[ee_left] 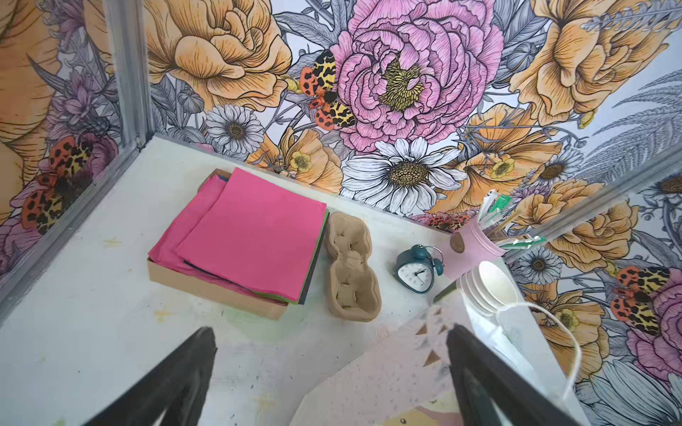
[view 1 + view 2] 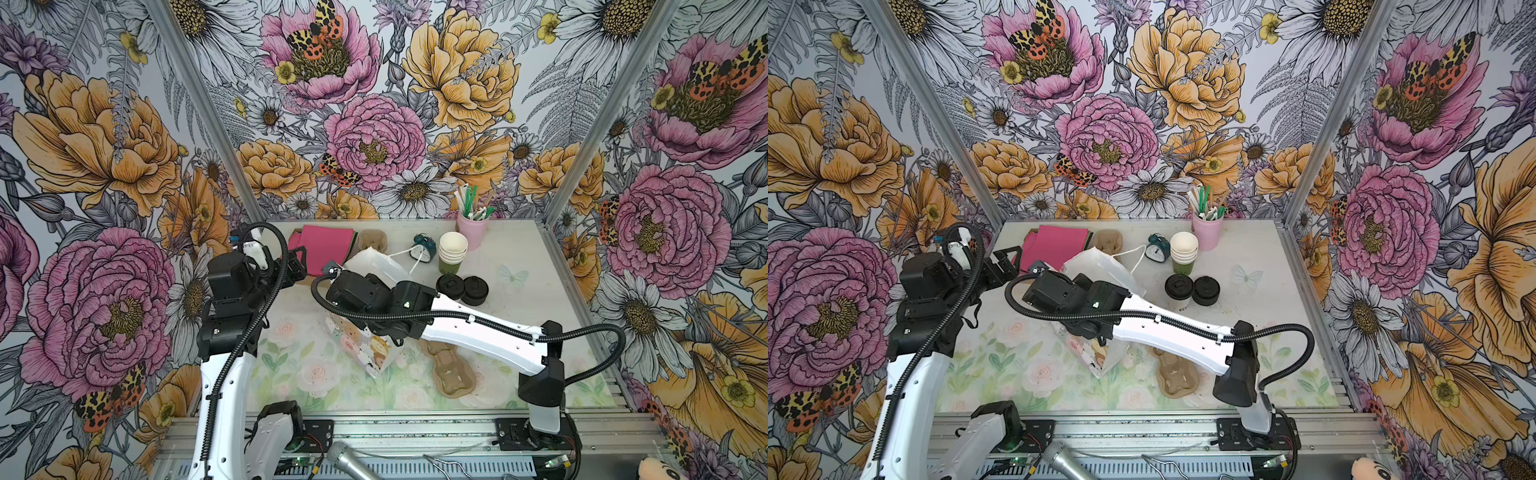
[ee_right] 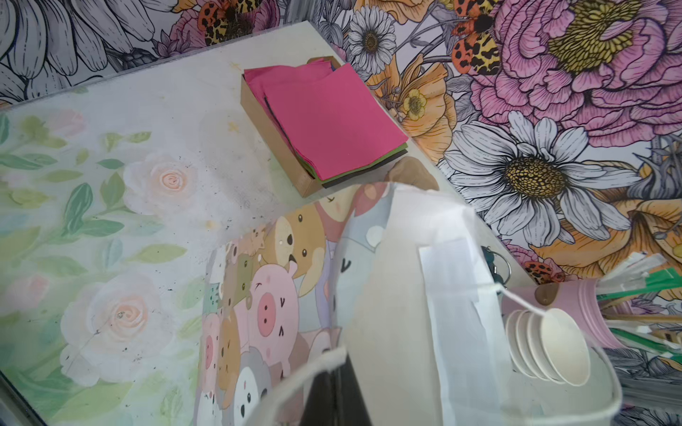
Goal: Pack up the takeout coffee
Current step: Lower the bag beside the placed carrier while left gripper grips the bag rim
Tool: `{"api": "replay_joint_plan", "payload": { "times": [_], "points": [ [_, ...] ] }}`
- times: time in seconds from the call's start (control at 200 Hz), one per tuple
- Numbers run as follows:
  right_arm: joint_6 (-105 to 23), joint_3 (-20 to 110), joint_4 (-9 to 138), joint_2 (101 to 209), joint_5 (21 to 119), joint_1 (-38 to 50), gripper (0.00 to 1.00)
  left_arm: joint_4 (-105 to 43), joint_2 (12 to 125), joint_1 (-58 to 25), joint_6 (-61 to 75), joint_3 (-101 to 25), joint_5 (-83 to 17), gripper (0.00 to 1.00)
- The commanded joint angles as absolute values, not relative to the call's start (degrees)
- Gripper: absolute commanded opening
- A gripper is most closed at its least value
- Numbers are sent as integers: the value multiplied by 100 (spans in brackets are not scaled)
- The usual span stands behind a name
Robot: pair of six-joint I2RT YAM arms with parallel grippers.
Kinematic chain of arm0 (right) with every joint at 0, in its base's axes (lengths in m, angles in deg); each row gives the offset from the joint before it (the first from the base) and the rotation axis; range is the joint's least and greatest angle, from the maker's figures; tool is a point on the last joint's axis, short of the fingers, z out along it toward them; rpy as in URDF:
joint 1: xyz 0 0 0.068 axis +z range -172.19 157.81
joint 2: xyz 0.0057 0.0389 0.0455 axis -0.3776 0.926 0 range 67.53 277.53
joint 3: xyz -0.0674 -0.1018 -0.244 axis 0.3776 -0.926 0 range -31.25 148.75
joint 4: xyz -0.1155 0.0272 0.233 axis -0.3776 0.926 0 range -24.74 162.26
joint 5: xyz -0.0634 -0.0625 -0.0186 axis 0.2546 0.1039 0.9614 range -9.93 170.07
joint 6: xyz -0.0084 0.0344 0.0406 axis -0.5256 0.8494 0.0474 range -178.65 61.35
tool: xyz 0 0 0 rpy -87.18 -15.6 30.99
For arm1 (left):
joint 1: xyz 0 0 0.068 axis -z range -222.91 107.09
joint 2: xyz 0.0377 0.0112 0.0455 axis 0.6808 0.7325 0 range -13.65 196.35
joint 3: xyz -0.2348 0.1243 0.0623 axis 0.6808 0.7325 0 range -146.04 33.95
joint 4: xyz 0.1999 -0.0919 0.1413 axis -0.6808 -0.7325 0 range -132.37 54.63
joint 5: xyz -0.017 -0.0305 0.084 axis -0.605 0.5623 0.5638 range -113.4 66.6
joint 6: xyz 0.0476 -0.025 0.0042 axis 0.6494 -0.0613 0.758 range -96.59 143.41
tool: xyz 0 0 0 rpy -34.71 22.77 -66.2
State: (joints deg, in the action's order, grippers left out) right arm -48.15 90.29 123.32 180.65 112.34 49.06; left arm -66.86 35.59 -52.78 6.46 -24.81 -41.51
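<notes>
The takeout coffee [image 2: 450,286] [image 2: 1179,291], a small white cup with a black lid, stands right of the middle in both top views, apart from both grippers. It is out of both wrist views. A paper bag [image 2: 372,353] [image 3: 273,295] printed with cartoon animals stands mid-table, its white inside [image 3: 398,295] showing. My right gripper [image 3: 334,387] is shut on the bag's rim, beside a white cord handle. My left gripper [image 1: 332,369] [image 2: 297,262] is open wide over the table left of the bag. One finger [image 1: 476,372] is close to a bag panel [image 1: 387,369]. It holds nothing.
A squat pile of black lids [image 2: 476,289] sits just right of the coffee. Behind stand nested paper cups [image 2: 453,253], a teal alarm clock [image 2: 424,245] and a pink straw cup [image 2: 471,228]. A tray of pink napkins [image 2: 326,249] and cardboard cup carriers [image 2: 372,240] [image 2: 451,370] lie nearby.
</notes>
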Motion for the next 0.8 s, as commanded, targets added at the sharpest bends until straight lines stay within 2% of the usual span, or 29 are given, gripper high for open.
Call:
{"api": "replay_joint_plan", "payload": {
  "times": [0.0, 0.095, 0.2, 0.49, 0.685, 0.795],
  "points": [
    [-4532, 9396, 12370, 18302, 10822, 4953, 13, -6807, 3546, -5510, 712, -2418, -4626, 99],
    [-4466, 9562, 12371, 18472, 10450, 4956, 30, -6807, 3557, -5641, 689, -2464, -4854, 99],
    [-4427, 9794, 12371, 18549, 10166, 4953, 36, -6811, 3524, -5688, 703, -2501, -4963, 99],
    [-4497, 10394, 12362, 18427, 9730, 4989, 63, -7080, 3347, -5697, 881, -2620, -5258, 99],
    [-4670, 10397, 12363, 18329, 9842, 5023, 73, -7340, 3182, -5709, 1049, -2695, -5274, 99],
    [-4768, 10263, 12371, 18387, 9922, 5041, 74, -7376, 3155, -5707, 1075, -2645, -5352, 98]
  ]
}}
